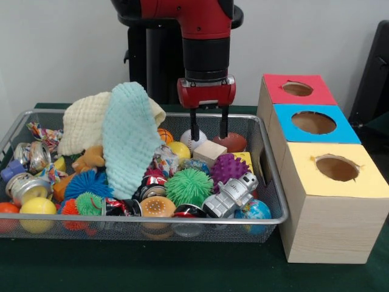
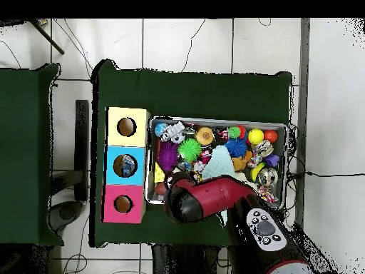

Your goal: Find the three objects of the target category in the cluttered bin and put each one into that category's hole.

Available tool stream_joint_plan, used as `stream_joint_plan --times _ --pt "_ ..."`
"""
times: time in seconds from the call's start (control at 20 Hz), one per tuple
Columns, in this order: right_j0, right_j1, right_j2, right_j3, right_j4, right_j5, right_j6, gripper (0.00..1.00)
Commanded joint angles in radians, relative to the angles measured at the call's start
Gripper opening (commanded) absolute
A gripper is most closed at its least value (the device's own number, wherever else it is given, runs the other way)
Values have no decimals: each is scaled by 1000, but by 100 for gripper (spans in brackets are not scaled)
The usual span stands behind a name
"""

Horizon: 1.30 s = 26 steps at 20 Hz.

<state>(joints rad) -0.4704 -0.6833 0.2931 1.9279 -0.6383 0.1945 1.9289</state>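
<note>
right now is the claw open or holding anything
Claw: open, holding nothing, fingers apart above the far side of the bin.

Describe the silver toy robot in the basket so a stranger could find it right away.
Start at the wire basket on the green table, then go to its front corner nearest the yellow box. The toy robot lies there on its side, between the green spiky ball and a small globe. It is the only silver, limbed figure among round toys.

Glossy red arm [image 1: 193, 21] with black joints, red wrist block, two thin black gripper [image 1: 209, 135] fingers.
</note>
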Motion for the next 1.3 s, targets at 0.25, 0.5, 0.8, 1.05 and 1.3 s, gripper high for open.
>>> stream_joint_plan --times 0.25,0.5,0.8,1.05,1.3 --pt "-37 24 106 -138 -23 53 -63 100" --pt "-59 42 95 -113 -27 49 -49 100" --pt "-90 105 65 -98 -32 24 -16 100" --pt "-82 140 25 -104 -47 8 5 100" --pt "-72 170 1 -116 -67 -9 6 100"
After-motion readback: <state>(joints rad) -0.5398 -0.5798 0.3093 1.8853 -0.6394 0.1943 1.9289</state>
